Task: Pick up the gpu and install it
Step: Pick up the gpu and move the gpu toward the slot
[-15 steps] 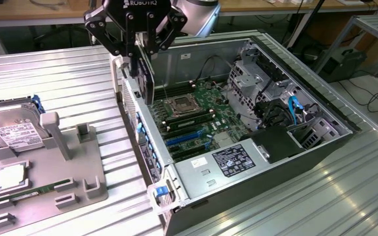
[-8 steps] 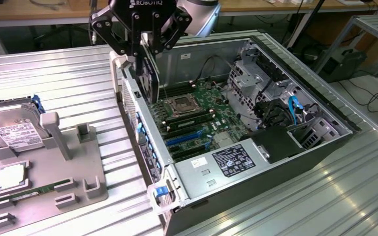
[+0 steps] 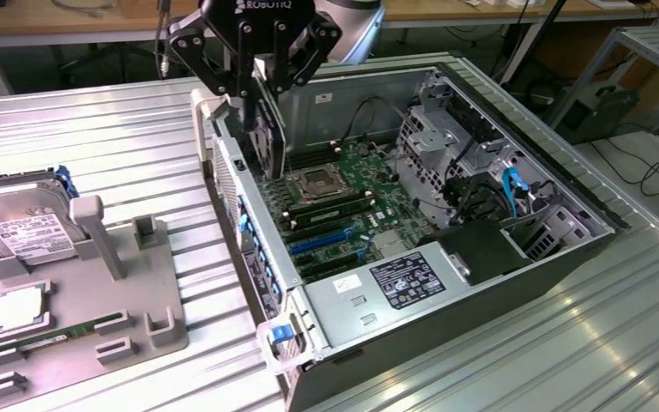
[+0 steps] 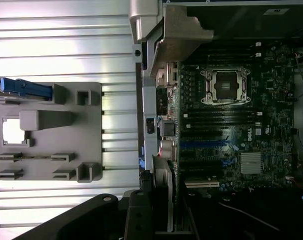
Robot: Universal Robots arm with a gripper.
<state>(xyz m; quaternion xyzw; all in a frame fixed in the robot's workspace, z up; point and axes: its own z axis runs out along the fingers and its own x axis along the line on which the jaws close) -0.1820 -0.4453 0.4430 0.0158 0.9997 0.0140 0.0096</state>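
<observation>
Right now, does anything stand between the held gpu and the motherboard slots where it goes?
Nothing visible does. The gpu hangs upright over the motherboard in the open case, and the blue slots look bare.

Black gripper (image 3: pixel 268 81), dark gpu (image 3: pixel 270 137).
Below the gripper: green motherboard (image 3: pixel 347 202) with blue slots (image 3: pixel 323 242), inside a grey case (image 3: pixel 421 335). Off to the gripper's side: grey fixture (image 3: pixel 100 300), silver hard drive (image 3: pixel 21 206) with white label (image 3: pixel 21 236), ribbed silver table (image 3: pixel 112 120).

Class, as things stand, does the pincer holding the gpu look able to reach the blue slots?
Probably yes: the pincer holds the gpu upright over the open case, and nothing visible covers the blue slots.
</observation>
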